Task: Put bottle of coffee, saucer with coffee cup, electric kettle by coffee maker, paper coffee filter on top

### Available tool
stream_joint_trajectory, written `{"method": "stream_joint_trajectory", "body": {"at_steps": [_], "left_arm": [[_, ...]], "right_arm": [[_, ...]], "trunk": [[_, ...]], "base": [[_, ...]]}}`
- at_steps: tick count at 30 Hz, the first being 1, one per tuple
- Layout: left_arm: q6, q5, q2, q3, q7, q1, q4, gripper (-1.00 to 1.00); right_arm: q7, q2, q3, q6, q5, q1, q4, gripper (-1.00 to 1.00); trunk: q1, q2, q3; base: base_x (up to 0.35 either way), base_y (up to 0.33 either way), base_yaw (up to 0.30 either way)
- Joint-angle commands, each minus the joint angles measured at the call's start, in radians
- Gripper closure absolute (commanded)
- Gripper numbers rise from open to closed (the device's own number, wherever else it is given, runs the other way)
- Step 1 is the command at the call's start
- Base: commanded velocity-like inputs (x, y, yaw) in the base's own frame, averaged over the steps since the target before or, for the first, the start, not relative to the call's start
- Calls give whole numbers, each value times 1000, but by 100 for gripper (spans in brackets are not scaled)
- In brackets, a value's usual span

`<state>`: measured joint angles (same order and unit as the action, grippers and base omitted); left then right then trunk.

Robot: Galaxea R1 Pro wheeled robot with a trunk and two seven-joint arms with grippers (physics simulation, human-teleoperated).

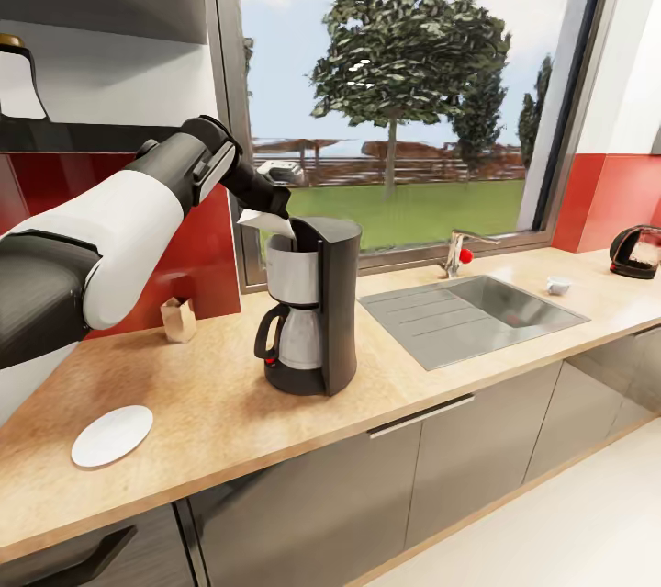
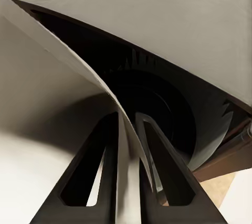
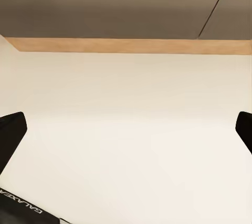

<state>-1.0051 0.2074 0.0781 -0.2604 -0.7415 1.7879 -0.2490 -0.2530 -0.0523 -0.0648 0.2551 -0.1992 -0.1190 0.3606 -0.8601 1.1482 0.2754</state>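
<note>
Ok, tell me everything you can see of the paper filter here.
The filter is a thin white sheet of paper, curved in the left wrist view. The left gripper is shut on its edge, holding it at the open top of the coffee maker, with the dark ribbed basket just beyond it. Whether it touches the machine is unclear.

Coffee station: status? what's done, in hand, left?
Done: coffee maker stands on the countertop, and the saucer lies on it, off to the side. In hand: left gripper pinches the paper filter at the maker's top. Left: cup on saucer, coffee bottle, and the kettle, which sits far beyond the sink.
</note>
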Motion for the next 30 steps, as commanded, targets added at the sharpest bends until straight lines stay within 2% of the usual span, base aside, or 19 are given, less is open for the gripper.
{"method": "stream_joint_trajectory", "body": {"at_steps": [1,11,16,30], "left_arm": [[0,14,0,0,-12,1,-1,100],[0,14,1,-10,-12,1,0,100],[0,14,2,-66,-12,1,1,100],[0,14,3,-77,-12,1,2,100]], "right_arm": [[1,-1,-4,3,-3,-1,0,-100],[1,-1,-4,3,-3,-1,0,-100],[1,0,-4,3,-3,-1,0,-100],[0,0,-4,3,-3,-1,0,-100]], "trunk": [[0,1,1],[0,1,1],[0,1,1],[0,1,8]], "base": [[5,-3,0],[61,-39,0],[17,-11,0],[1,-1,0]]}}
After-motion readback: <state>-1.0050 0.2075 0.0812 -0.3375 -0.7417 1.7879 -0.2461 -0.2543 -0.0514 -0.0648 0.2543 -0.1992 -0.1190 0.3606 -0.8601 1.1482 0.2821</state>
